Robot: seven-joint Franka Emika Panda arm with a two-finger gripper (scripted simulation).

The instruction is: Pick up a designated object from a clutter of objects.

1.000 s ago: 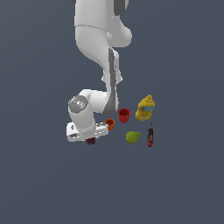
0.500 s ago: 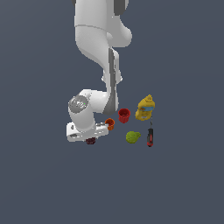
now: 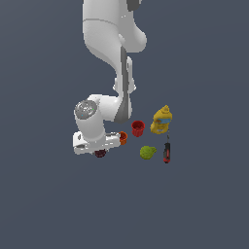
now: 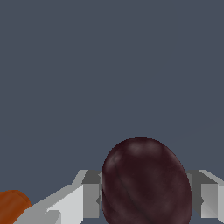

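The designated object, a dark maroon ball [image 3: 100,153], is held in the hand just above the grey floor, at the exterior view's left of the clutter. In the wrist view the ball [image 4: 146,183] fills the gap between my two fingers. One finger [image 4: 89,197] sits against one side of it and the other finger [image 4: 205,199] against the opposite side. My gripper [image 3: 99,150] is lowered over the ball and appears shut on it. The ball has begun to rise off the floor.
An orange cup [image 3: 123,138] sits just beside the hand and shows in the wrist view [image 4: 13,205]. Further to the exterior view's right are a red cup [image 3: 137,128], a yellow mustard bottle [image 3: 162,120], a green lumpy fruit [image 3: 147,152] and a red-black screwdriver [image 3: 167,152].
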